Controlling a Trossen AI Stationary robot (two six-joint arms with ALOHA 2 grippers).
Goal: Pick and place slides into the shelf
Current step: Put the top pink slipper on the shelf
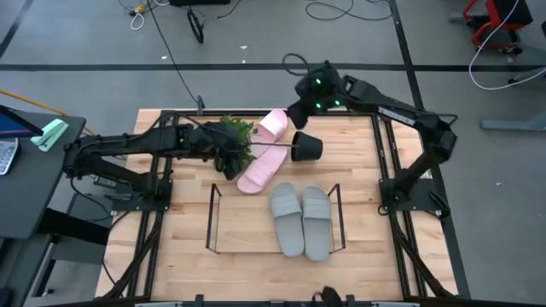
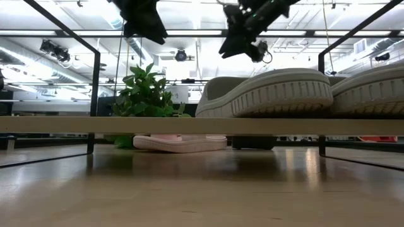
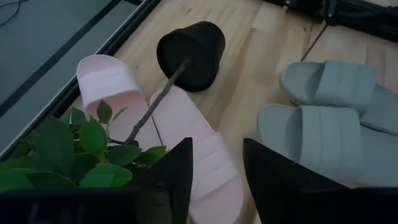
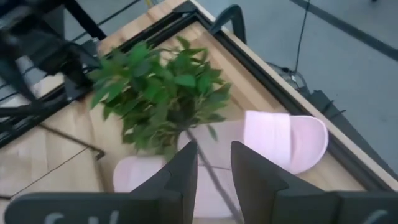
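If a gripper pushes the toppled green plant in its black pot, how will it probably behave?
The green leafy plant lies on its side, and its round black pot looks tapered, so it would likely roll in a curve. Its thin stem crosses the light pink foam slide and seems likely to bend or drag that slide.

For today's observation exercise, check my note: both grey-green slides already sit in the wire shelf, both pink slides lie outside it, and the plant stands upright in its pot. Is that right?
Not quite. The plant has tipped over: its black pot lies on its side, the stem running across a pink slide, as the high view shows. The rest holds: both grey-green slides sit in the shelf, and both pink ones lie outside.
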